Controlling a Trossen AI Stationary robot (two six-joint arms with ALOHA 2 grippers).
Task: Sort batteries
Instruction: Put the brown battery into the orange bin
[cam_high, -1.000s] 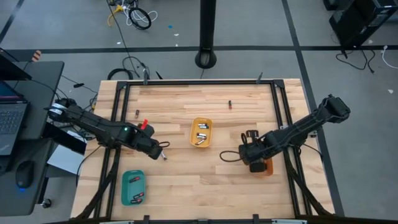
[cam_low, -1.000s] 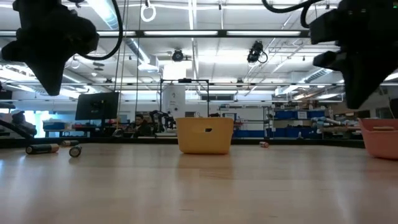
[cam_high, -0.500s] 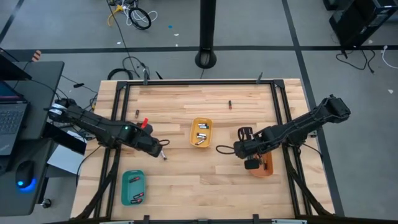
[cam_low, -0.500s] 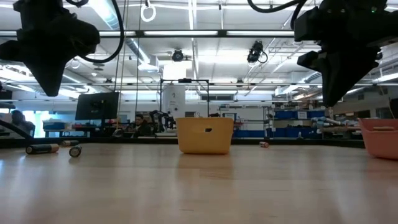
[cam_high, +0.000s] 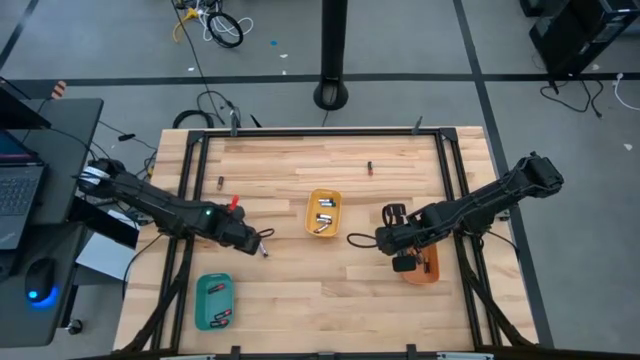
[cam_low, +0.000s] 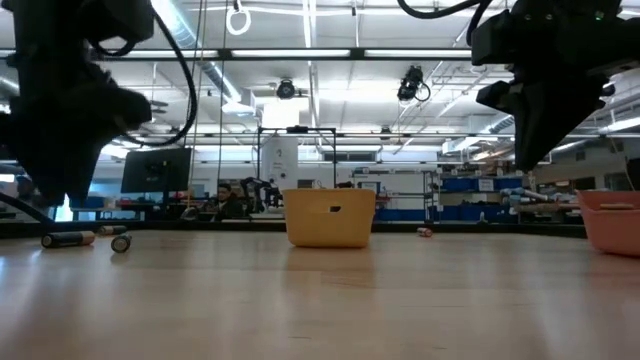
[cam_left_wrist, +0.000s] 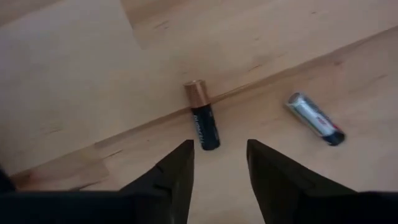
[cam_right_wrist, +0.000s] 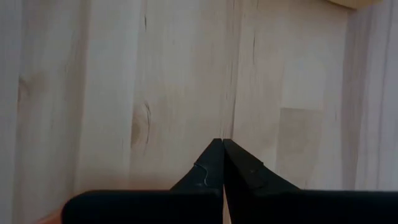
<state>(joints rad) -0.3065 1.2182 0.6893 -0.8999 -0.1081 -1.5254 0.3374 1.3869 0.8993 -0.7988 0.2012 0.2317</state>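
Overhead, left claw (cam_high: 262, 247) had dropped lower by the counter's (cam_high: 290, 300) left side; right claw (cam_high: 392, 240) hung clenched, empty, beside the orange tray (cam_high: 430, 268). Left wrist camera showed its fingers newly spread, straddling a copper-tipped battery (cam_left_wrist: 203, 117), a silvery battery (cam_left_wrist: 314, 118) nearby: pickup seemed imminent.

Hidden and cut-off parts

The orange tray (cam_low: 612, 220) runs off the low view's right edge; batteries inside the teal tray (cam_high: 214, 301) are too small to size.
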